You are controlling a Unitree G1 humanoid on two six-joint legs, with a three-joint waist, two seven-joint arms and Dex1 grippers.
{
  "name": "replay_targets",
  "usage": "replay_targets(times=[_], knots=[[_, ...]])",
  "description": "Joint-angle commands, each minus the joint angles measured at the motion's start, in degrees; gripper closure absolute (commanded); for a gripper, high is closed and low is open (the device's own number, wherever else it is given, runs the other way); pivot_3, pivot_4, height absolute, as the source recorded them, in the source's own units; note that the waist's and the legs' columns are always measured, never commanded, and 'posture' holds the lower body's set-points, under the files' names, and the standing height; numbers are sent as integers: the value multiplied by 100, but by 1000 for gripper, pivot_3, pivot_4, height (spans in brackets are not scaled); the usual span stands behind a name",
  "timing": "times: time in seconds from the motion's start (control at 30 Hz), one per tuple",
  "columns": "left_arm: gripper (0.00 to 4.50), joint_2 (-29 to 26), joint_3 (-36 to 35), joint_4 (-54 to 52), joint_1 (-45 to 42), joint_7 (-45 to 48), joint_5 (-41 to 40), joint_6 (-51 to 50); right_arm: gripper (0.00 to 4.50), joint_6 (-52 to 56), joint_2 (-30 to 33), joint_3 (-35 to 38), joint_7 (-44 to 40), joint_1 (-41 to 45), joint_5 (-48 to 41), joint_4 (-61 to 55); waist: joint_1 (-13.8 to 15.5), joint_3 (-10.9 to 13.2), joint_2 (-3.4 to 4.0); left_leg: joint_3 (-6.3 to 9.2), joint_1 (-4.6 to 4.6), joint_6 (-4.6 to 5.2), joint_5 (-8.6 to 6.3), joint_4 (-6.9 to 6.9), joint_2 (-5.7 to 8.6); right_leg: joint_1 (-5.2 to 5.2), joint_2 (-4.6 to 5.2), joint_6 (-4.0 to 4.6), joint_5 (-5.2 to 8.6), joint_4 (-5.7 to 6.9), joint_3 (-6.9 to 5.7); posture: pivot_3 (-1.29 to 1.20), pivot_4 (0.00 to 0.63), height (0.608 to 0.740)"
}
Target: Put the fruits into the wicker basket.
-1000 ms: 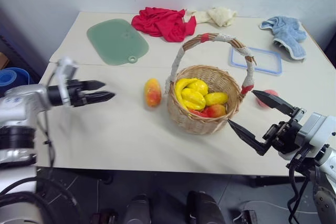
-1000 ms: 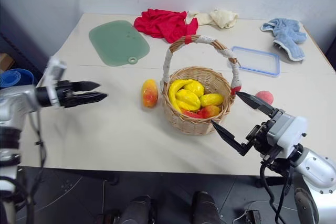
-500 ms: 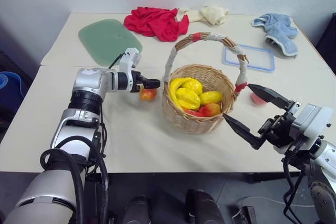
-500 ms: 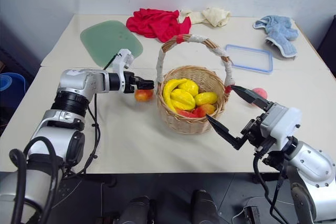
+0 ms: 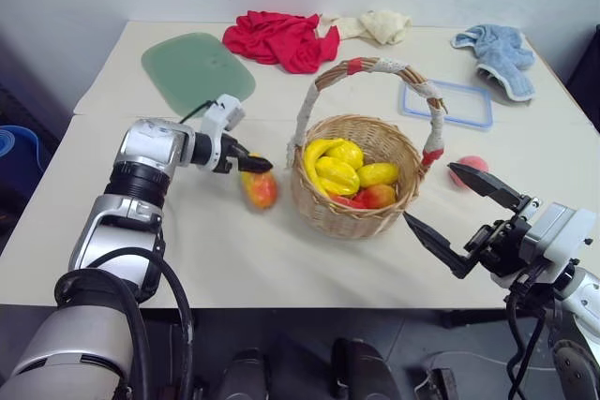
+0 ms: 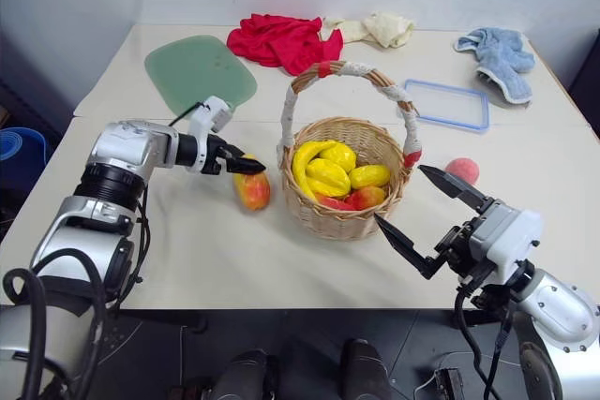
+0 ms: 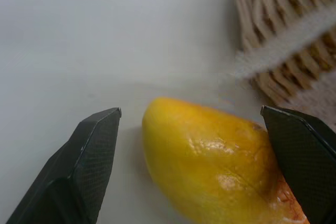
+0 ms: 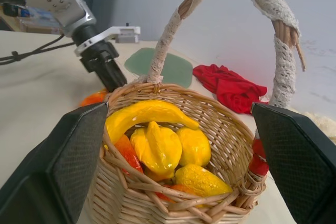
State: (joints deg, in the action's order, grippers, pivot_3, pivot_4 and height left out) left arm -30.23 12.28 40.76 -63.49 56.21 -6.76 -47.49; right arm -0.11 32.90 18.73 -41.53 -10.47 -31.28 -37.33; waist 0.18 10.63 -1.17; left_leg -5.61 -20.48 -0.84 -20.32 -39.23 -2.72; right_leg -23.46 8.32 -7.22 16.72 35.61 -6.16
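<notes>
Presently, the contents of the table (image 5: 281, 259) stood as follows. Mango (image 6: 251, 190): lay on its side just beside the wicker basket (image 6: 349, 217), on the basket's left, still outside it. Left gripper (image 7: 191, 129): fingers spread wide, one either side of the mango's yellow end, not clamped on it; the tips (image 5: 260, 165) sat right at the fruit's top. Peach (image 5: 472, 168): rested on the table to the right of the basket, near the handle's red-banded foot, apart from both grippers. Wicker basket: upright near the table's middle, holding a banana (image 8: 149, 113), yellow starfruit-like pieces (image 8: 157, 148) and some red-orange fruit. Right gripper (image 5: 459, 222): fingers fully parted and grasping nothing, held before the basket's right side, above the table's front edge. Further back: green cutting mat (image 5: 197, 70), red cloth (image 5: 279, 39), cream cloth (image 5: 382, 23), blue cloth (image 5: 499, 55), and a blue-rimmed clear lid (image 5: 448, 103).
</notes>
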Motion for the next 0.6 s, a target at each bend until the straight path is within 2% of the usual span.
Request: replay_targets(times=[0.03,0.23,0.33,0.43,0.47,0.6], knots=[[36,-134,249,-303,289,93,205,-232,0,-291,-77,103,-112,-96,35,58,-6,0,0,-1,5,0,0,0,0,4,0,0,0,1,2,0,150,740],[36,-279,362,-896,689,334,80,-702,0,-606,-144,142,-319,-278,32,228,-50,-1,1,-1,16,0,0,5,0,4,0,0,0,8,7,0,150,740],[606,-481,479,-1313,961,513,51,-908,0,-767,-164,188,-423,-380,5,321,-56,-1,2,-1,27,-1,-1,9,0,3,-1,1,0,17,8,0,150,740],[1445,-513,445,-1546,1183,483,2,-991,0,-905,-192,143,-496,-434,28,407,-42,-3,5,1,31,-2,-1,8,-1,4,-1,1,1,22,11,0,150,740],[1599,-507,410,-1605,1239,471,-30,-1016,0,-932,-197,128,-505,-429,34,425,-40,-4,6,1,31,-2,-1,6,-1,5,-1,2,1,22,14,0,150,740],[1684,-472,-49,-1795,1382,471,-330,-954,0,-1014,-196,91,-541,-388,34,498,-39,-7,8,1,33,-2,-1,4,0,8,-1,2,1,22,17,0,150,740]])
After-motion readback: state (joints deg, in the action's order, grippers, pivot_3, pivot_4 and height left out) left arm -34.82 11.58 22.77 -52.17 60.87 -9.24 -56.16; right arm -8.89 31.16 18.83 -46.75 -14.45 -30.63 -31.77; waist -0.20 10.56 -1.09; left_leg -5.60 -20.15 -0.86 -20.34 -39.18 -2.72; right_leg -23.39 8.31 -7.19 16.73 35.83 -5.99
